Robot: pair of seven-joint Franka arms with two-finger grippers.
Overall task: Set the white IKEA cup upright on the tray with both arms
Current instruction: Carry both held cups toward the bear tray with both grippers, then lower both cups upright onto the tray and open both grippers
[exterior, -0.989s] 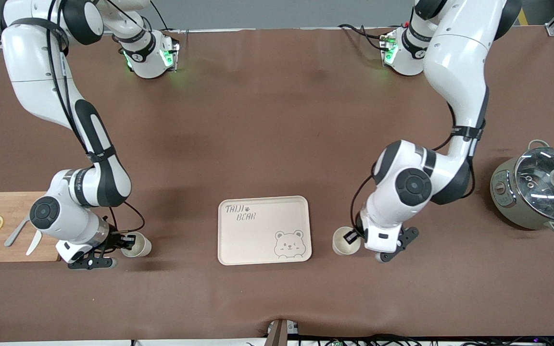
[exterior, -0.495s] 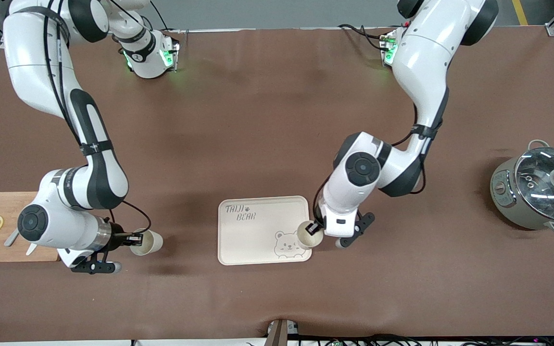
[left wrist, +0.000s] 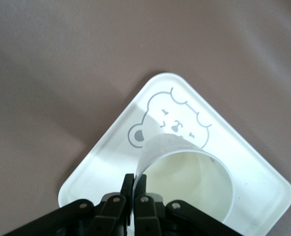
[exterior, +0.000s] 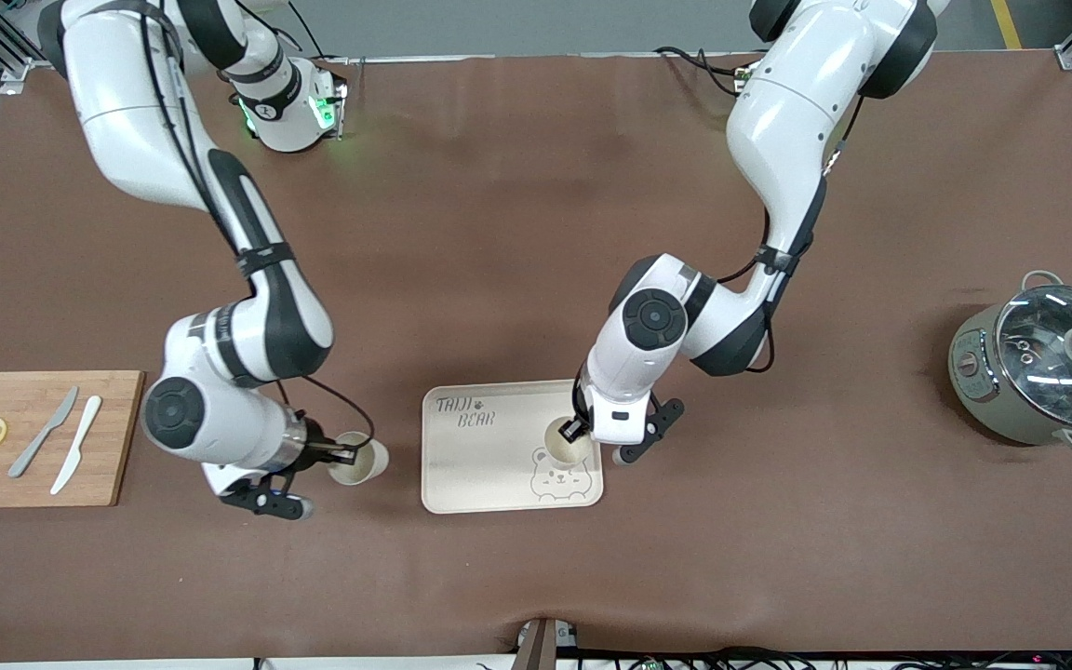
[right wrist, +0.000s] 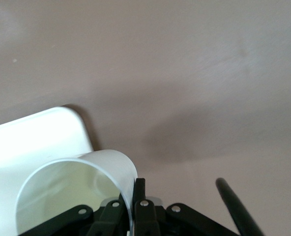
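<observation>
Cream-white tray (exterior: 489, 465) with grey bear print, white cups (exterior: 566, 445), brown table (exterior: 517, 233).

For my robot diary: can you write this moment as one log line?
left gripper: shut on cup, over tray | right gripper: shut on second cup, beside tray

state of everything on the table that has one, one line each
left gripper: shut on the rim of one cup, over the tray
left arm's cup: upright, held over the bear print
right gripper: shut on the rim of a second cup
right arm's cup: held over the bare table, short of the tray
tray: flat on the table
pot: glass lid on
</observation>
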